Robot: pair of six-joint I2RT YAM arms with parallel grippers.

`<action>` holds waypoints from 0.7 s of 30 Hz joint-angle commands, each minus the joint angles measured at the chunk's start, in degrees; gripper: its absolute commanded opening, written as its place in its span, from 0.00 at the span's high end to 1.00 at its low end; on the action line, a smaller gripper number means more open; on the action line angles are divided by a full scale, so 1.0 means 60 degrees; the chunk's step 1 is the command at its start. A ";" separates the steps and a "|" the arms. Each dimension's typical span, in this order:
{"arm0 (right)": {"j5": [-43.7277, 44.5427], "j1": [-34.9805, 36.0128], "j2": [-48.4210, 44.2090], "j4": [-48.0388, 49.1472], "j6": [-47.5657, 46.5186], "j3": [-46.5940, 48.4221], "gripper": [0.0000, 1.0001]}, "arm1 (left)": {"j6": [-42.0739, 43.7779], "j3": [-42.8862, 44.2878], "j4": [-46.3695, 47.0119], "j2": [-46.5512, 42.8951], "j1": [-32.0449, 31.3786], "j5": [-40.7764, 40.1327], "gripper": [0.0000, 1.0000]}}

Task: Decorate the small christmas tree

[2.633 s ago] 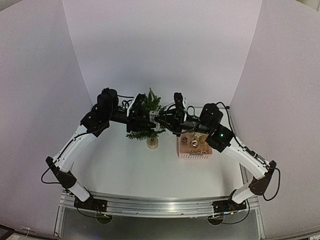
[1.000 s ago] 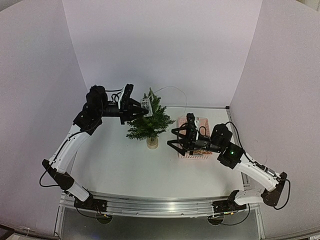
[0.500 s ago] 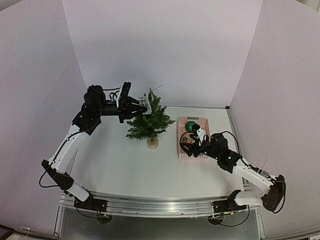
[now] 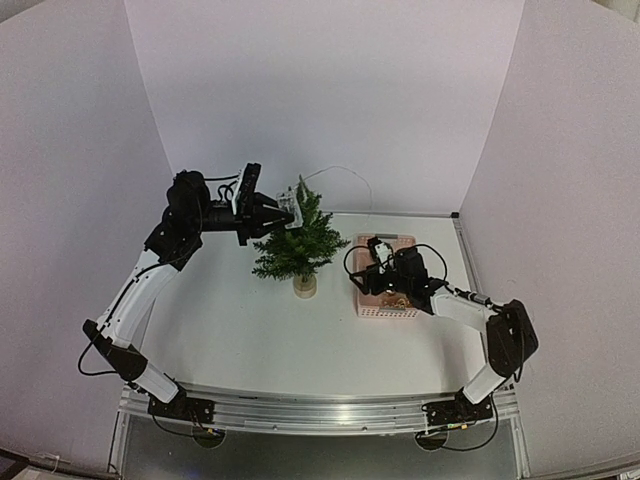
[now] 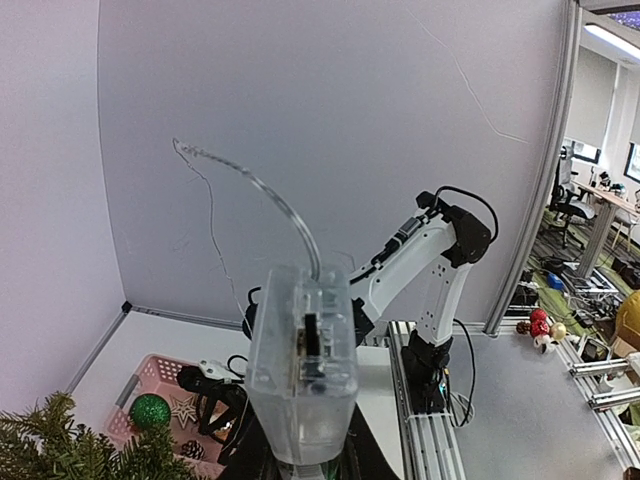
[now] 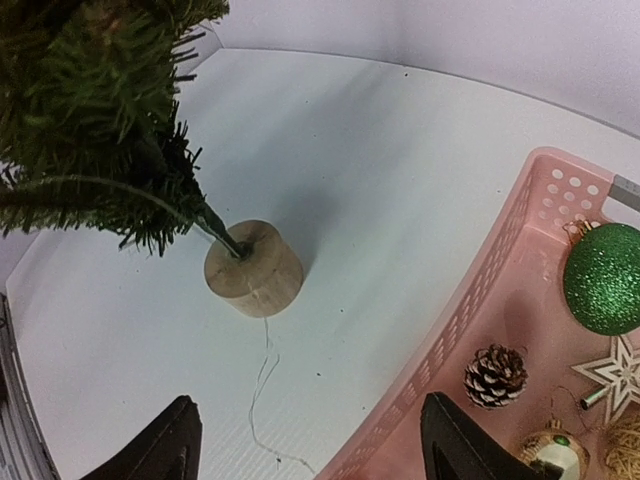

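The small christmas tree stands mid-table on its pale round base; its needles fill the right wrist view's top left. My left gripper is shut on a clear plastic battery box, held beside the treetop. A thin wire arcs up from the box. My right gripper is open and holds nothing. It hangs low over the left rim of the pink basket, with one finger above the table and the other inside the basket.
The basket holds a green glitter ball, a pinecone, a pale star and a gold ornament. A fine wire trails on the table from the tree base. White walls enclose the table on three sides.
The right arm has drawn inward and its gripper has moved to the basket's left rim. The left arm and the battery box have stayed at the treetop.
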 commanded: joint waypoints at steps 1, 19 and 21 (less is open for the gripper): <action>-0.0988 -0.0021 0.0585 0.0961 0.0819 0.0642 0.30 | -0.0097 0.0078 0.0330 -0.0290 0.0041 0.0048 0.98; -0.1826 -0.0068 0.1157 0.1061 0.1920 0.1232 1.00 | 0.0154 -0.0182 0.0202 -0.0491 0.0203 -0.0221 0.98; -0.1767 -0.0072 0.0597 0.0953 0.1923 0.0972 1.00 | 0.0460 -0.0252 -0.0118 -0.0591 0.0228 -0.0335 0.98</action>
